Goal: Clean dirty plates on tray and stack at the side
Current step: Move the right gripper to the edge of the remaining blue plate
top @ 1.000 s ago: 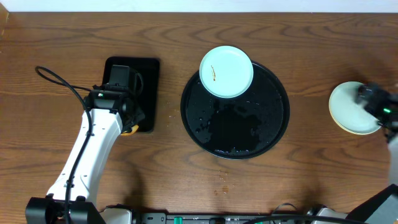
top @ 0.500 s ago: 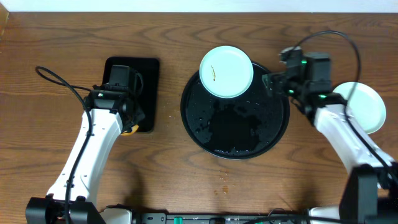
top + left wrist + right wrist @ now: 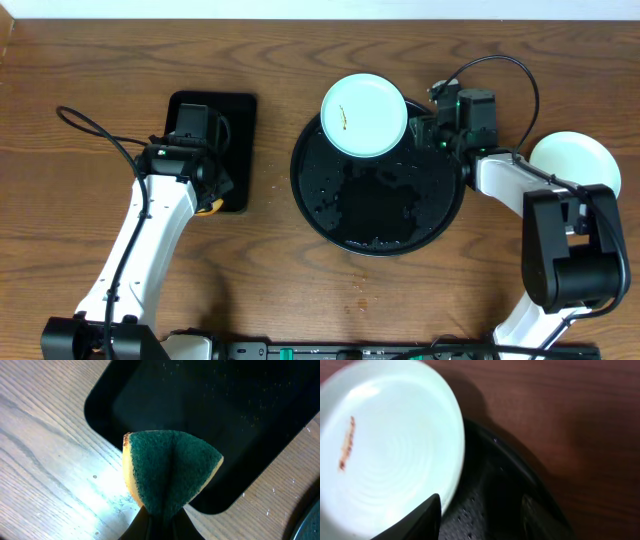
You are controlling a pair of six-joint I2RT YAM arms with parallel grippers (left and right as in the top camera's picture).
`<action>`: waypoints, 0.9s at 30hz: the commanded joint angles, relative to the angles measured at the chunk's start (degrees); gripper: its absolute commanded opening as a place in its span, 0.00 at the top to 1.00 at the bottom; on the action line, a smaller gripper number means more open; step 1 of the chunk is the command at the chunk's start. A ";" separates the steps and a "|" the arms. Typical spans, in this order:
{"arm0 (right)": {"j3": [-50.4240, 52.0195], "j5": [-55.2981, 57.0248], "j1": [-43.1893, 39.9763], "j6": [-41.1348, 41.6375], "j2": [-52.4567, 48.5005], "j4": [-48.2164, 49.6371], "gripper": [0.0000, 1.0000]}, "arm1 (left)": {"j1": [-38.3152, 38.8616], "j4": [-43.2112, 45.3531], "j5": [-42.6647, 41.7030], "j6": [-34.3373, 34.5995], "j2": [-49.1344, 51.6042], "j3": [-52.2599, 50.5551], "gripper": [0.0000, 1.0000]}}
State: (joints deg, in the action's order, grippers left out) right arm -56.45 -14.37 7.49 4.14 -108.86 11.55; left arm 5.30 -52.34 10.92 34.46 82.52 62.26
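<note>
Wood table [image 3: 270, 60]: pale plate [image 3: 364, 115] w/ brown smear [image 3: 343, 117] on tray [image 3: 378, 215] rim; left pincer [image 3: 160, 521] grips sponge [image 3: 170, 470], right pincer [image 3: 428, 130] unclear.

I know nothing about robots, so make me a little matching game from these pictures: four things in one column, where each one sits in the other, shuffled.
Things:
1. sponge
2. smeared plate
3. round tray
4. plate off the tray

Places:
a. on the bare table, far right
b. pinched in the left gripper
c. middle of the table
d. resting over the round tray's upper-left rim

Pairs: 1-b, 2-d, 3-c, 4-a
</note>
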 commanded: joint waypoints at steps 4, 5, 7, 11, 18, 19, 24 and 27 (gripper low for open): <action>-1.01 -2.62 0.66 3.56 -0.02 3.54 0.52 | -0.20 -0.26 1.09 -0.35 1.49 -0.33 0.92; -1.01 -2.56 0.85 3.54 -0.02 3.87 0.52 | -0.20 -0.26 1.09 -0.35 1.75 -0.35 0.92; -1.01 -1.31 1.53 3.54 -0.42 4.57 0.52 | -0.20 -0.24 1.09 -0.33 2.38 -0.35 0.92; -1.01 0.92 3.48 3.54 -2.93 7.74 0.52 | -0.20 -0.22 1.09 -0.35 3.63 -0.33 0.92; -0.98 8.24 5.57 5.97 -8.48 11.08 0.50 | -0.20 0.20 1.14 -0.35 3.91 -0.33 0.92; -0.98 9.49 5.68 6.12 -9.11 11.56 0.49 | -0.20 0.17 1.14 -0.35 3.91 -0.33 0.92; -0.98 9.33 5.92 6.78 -9.92 13.84 0.73 | -0.20 0.39 1.14 -0.35 3.91 -0.33 0.92; -0.98 6.71 6.10 7.06 -8.72 13.14 0.99 | -0.20 0.63 1.16 -0.35 3.91 -0.33 0.92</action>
State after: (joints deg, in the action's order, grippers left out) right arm -56.84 -7.01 13.19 10.44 -118.41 25.19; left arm 5.30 -51.92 10.92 34.46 86.17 62.24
